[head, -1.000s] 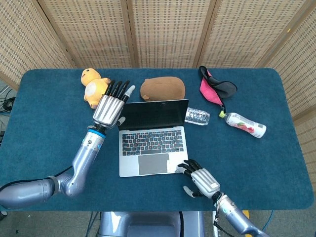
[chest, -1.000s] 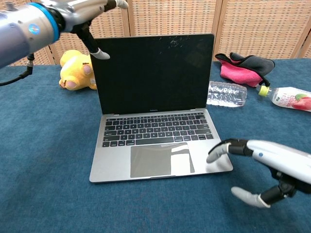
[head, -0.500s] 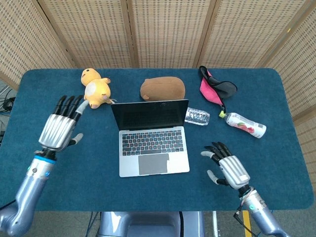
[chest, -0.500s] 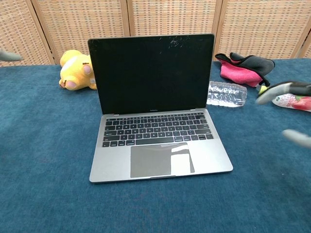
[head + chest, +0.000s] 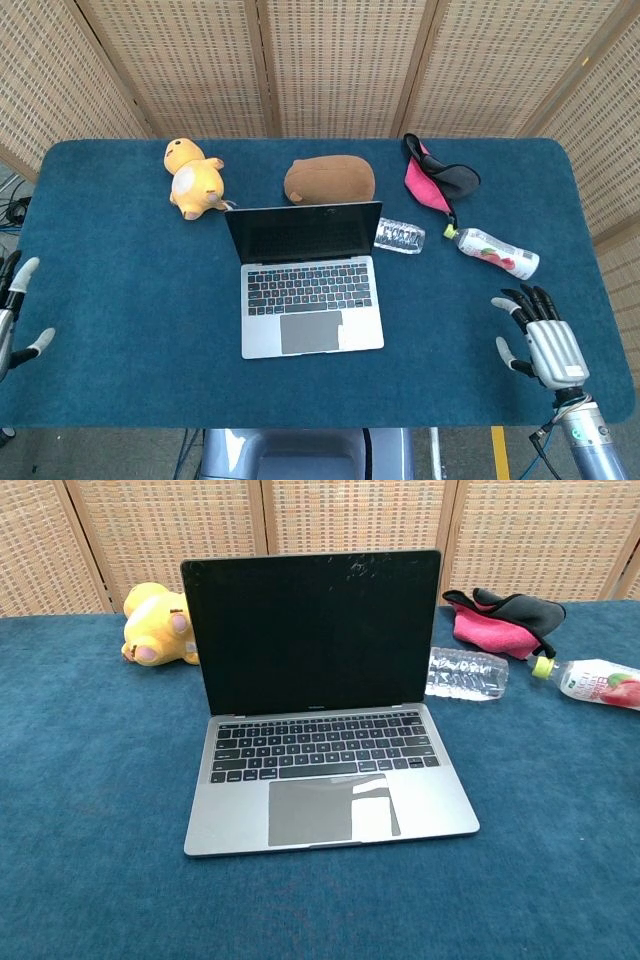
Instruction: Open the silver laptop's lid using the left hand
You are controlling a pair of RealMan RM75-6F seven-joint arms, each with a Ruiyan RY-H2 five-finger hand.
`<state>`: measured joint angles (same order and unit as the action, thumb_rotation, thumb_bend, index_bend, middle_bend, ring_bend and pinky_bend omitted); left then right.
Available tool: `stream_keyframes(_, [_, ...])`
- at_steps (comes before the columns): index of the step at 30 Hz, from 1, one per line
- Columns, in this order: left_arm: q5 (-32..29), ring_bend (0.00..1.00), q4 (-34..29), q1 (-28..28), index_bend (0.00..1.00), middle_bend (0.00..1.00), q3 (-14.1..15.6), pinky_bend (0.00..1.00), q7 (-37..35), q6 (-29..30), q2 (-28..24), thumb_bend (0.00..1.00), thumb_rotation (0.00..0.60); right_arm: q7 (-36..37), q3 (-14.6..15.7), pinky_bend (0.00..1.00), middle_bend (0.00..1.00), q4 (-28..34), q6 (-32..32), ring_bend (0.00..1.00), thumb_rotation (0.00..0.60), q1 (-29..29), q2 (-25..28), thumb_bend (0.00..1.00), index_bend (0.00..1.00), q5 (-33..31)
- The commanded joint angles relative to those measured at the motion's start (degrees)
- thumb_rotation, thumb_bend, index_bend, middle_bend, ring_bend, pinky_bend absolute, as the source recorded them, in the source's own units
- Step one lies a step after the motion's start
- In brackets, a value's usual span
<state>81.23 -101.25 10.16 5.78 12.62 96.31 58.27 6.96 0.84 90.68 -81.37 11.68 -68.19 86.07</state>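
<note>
The silver laptop (image 5: 308,290) (image 5: 325,760) stands open in the middle of the blue table, its lid upright and the dark screen (image 5: 312,630) facing me. My left hand (image 5: 12,315) shows only at the far left edge of the head view, well away from the laptop, fingers apart and holding nothing. My right hand (image 5: 540,340) hovers at the table's front right, fingers spread and empty. Neither hand appears in the chest view.
Behind the laptop lie a yellow plush toy (image 5: 193,178) (image 5: 155,625), a brown plush (image 5: 329,180), a small clear bottle (image 5: 400,237) (image 5: 466,673), a pink and black cloth (image 5: 436,177) (image 5: 497,620) and a larger drink bottle (image 5: 497,253) (image 5: 592,681). A wicker screen (image 5: 330,60) backs the table.
Both hands have drawn away from the laptop: the left from the lid out to the far left edge, the right from the front corner to the right. The lid stays upright.
</note>
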Motion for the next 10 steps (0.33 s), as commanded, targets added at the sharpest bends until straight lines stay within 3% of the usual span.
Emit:
stream_keyframes(1, [0.6,0.00,2.6,-4.1,0.00,0.00,2.4,0.00,-4.4,1.4,0.7,0.22,0.600,-0.3,0.1,0.00,0.17,-0.6,-0.9,0.00,0.600,-1.1,0.3,0.47,0.23,-0.3])
stream_keyframes(10, [-0.1,0.00,5.3,-8.9,0.00,0.00,3.3,0.00,-6.7,2.1,2.8,0.23,0.600,-0.3,0.3,0.00,0.17,-1.1,-2.4,0.00,0.600,-3.3,0.5,0.47,0.23,-0.9])
